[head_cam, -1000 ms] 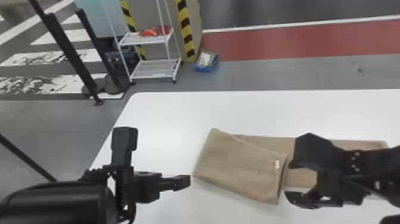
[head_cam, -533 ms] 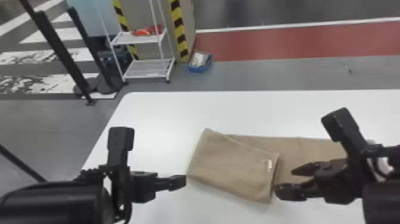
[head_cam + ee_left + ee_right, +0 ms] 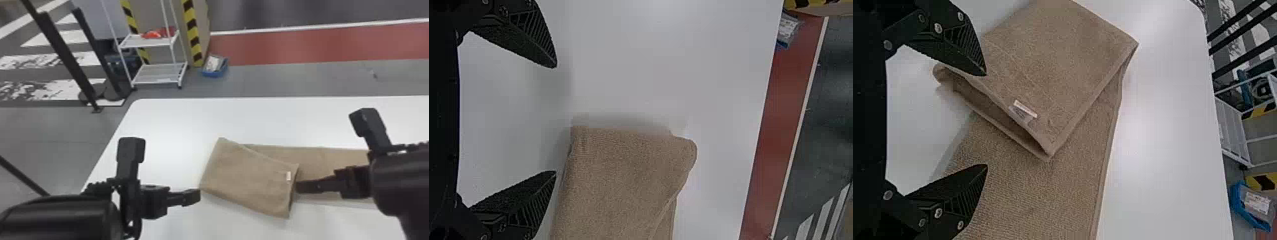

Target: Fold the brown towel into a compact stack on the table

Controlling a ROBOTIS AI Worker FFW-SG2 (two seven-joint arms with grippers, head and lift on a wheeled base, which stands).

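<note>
the soft towel likely wants pinching at its flap edge, right of centre, left fingers and right fingers wide, empty

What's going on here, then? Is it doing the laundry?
In a way: a two-armed robot is folding a brown towel on a white table. The left end is folded over at a slant, while the rest lies out to the right. The left gripper is open near the folded end; the right gripper is open by the flap's edge, near the small tag. Neither grips the towel, and the compact stack isn't finished.
</note>
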